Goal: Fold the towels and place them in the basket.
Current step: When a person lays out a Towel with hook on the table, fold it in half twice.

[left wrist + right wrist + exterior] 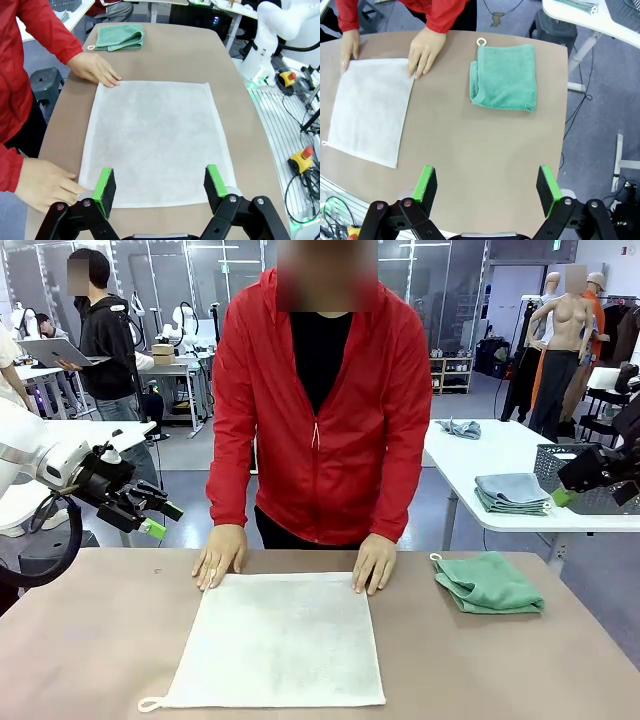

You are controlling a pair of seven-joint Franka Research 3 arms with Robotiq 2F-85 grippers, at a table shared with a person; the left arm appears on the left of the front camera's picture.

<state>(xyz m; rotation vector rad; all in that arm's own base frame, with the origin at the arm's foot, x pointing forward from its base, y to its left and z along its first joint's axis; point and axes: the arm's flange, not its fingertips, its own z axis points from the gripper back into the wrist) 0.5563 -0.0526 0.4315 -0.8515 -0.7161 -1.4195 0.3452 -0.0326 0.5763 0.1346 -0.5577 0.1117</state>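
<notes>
The cream-white towel (pixel 280 640) lies spread flat on the brown table, and the person's hands (pixel 220 558) press its two far corners. To its right the mint green towel (pixel 490 583) lies folded, loop at its far corner. My left gripper (pixel 160 520) hovers open above the table's left part. In the left wrist view the left gripper (pixel 160 183) stands wide over one edge of the white towel (pixel 155 140), holding nothing. My right gripper (pixel 486 185) is open and high above bare table, well short of the green towel (pixel 505 75). The basket (pixel 550 462) stands on the white side table, partly behind my right gripper (pixel 568 490).
A white side table (pixel 480 455) at the right carries folded grey-blue towels (pixel 512 492) beside the basket. The person in a red jacket (pixel 320 420) stands at the far edge. A stool (pixel 47 82) stands beyond the table edge in the left wrist view.
</notes>
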